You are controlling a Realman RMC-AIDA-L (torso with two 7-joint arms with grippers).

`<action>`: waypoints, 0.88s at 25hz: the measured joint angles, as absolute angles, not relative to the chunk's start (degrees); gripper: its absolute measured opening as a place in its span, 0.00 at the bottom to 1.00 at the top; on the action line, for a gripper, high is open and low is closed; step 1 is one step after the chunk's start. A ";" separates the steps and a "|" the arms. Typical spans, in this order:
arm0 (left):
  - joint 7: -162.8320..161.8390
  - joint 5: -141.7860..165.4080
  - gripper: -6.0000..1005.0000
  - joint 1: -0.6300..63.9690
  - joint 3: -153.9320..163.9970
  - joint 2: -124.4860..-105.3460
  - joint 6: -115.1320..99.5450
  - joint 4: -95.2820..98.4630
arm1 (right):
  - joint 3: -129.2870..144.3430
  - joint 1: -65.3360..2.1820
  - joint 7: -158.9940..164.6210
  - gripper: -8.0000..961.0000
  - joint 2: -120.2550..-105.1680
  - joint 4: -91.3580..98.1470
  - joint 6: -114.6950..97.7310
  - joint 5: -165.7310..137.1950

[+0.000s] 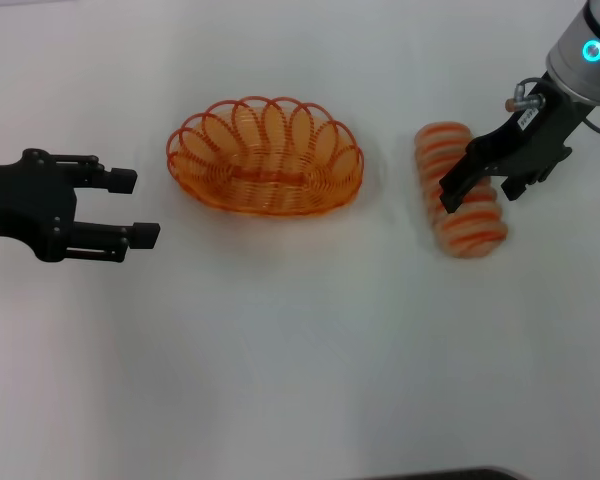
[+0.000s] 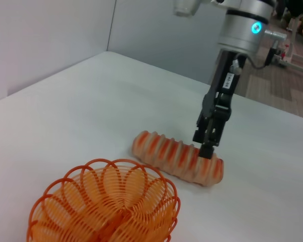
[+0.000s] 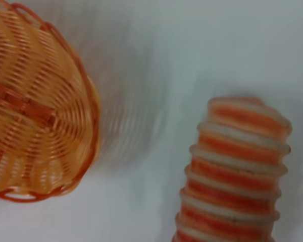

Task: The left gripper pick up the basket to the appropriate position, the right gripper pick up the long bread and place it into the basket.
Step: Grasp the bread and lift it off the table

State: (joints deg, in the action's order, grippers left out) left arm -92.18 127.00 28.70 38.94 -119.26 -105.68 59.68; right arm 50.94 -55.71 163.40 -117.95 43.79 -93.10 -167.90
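Head view, basket: the oval orange wire-woven basket (image 1: 265,157) with a scalloped looped rim sits on the plain white table (image 1: 300,370), near the middle, empty, its hollow up so that a loaf can drop straight in.
Head view, left gripper: the black 2-fingered left gripper (image 1: 128,208) lies level at the left, just beside the basket's near end but apart from it; its fingers are spread wide with nothing between them, aimed at the rim, which looks like a line-up for taking the rim.
Head view, bread: the long, pale tan toy bread with orange-red cross stripes (image 1: 458,190) lies flat to the right of the basket, well apart from it.
Head view, right gripper: the black 2-fingered right gripper (image 1: 475,185) comes down over the loaf's middle, placed there probably so the load will balance.
Left wrist view, right gripper: its fingertips (image 2: 206,149) reach the ridged top of the loaf (image 2: 178,157) towards 1 end; whether the jaws straddle and press it or only touch, I cannot tell.
Left wrist view, basket: its looped rim (image 2: 107,204) is close in the foreground, empty.
Right wrist view: the basket's woven wall (image 3: 38,108) and the striped loaf (image 3: 235,171) lie apart, bare table between; no fingers show here.
Task stage: neither thing appears lifted.
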 joint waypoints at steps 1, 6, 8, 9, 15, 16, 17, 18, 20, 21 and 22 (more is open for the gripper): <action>-92.18 127.01 0.76 28.70 38.94 -119.28 -105.70 59.68 | 51.03 -55.72 163.43 0.86 -117.92 43.21 -92.47 -167.89; -92.18 127.01 0.76 28.84 38.94 -119.38 -105.49 59.62 | 51.78 -55.93 163.50 0.85 -117.78 40.96 -90.67 -167.86; -92.19 127.01 0.76 28.95 38.93 -119.43 -105.47 59.56 | 52.06 -56.00 163.53 0.84 -117.84 40.74 -90.17 -167.86; -92.19 127.01 0.76 28.97 38.93 -119.44 -105.46 59.56 | 52.26 -56.02 163.53 0.84 -117.91 40.63 -89.95 -167.86; -92.20 127.00 0.76 29.06 38.93 -119.58 -105.42 59.44 | 53.55 -56.78 163.55 0.83 -118.16 38.65 -87.71 -167.87; -92.20 127.00 0.76 29.06 38.93 -119.61 -105.40 59.44 | 53.71 -56.98 163.55 0.82 -118.19 38.28 -87.35 -167.87; -92.20 127.00 0.76 29.05 38.93 -119.63 -105.39 59.43 | 53.89 -57.17 163.56 0.82 -118.25 37.87 -86.99 -167.87; -92.20 127.00 0.76 29.05 38.93 -119.63 -105.39 59.41 | 54.04 -57.37 163.54 0.82 -118.36 37.58 -86.64 -167.87; -92.20 127.00 0.76 29.01 38.93 -119.63 -105.36 59.37 | 54.14 -57.58 163.43 0.81 -118.55 37.28 -86.17 -167.87; -92.20 127.00 0.76 28.99 38.94 -119.63 -105.33 59.35 | 54.15 -57.65 163.34 0.81 -118.62 37.21 -85.96 -167.87; -92.20 127.00 0.76 28.95 38.93 -119.65 -105.31 59.34 | 54.15 -57.68 163.31 0.81 -118.68 37.20 -85.79 -167.87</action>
